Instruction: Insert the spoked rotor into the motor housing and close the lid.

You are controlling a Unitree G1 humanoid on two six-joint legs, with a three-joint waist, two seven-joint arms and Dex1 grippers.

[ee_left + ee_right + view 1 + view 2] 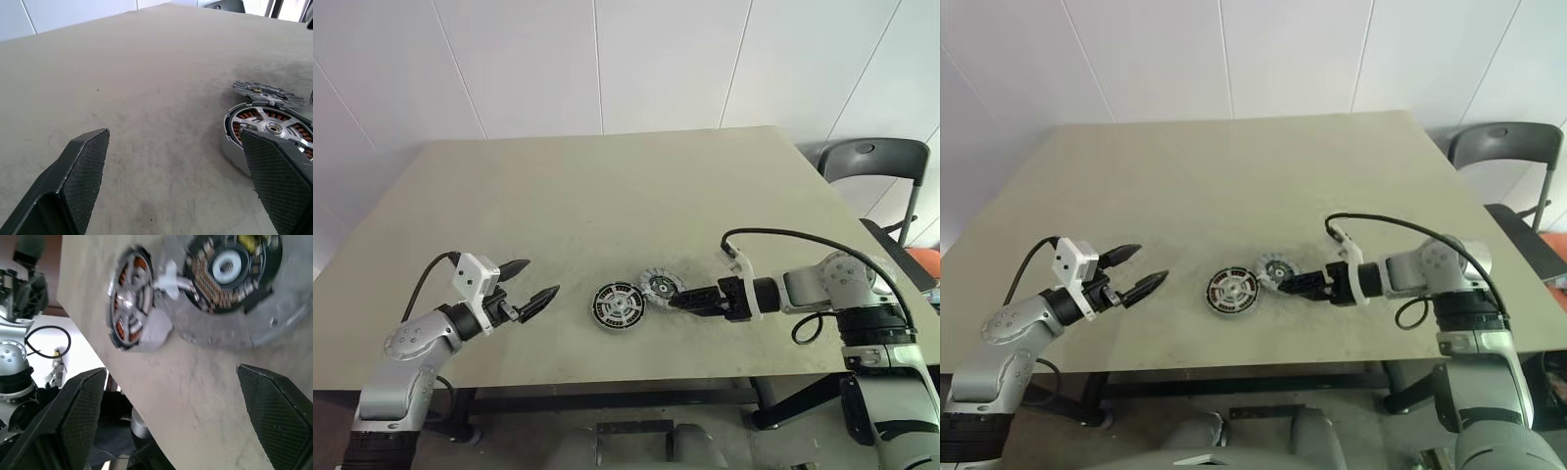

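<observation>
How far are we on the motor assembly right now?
The spoked rotor already looks seated in the motor housing: copper windings show between the spokes. In hand: nothing; the right hand is open beside the lid, and the left hand is open, apart. Left: grasp the lid and close it on the housing.

Left gripper [1143, 271]: I see it wide open, well clear of the parts.
Right gripper [1275, 285]: right beside the lid [1275, 270].
Motor housing [1233, 292]: touching lid.

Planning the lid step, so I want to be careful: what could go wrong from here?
The right gripper, open, sits low right beside the lid; it could shove the disc instead of grasping it. The lid lies against the motor housing with the spoked rotor seated, so a push may shift both.
</observation>
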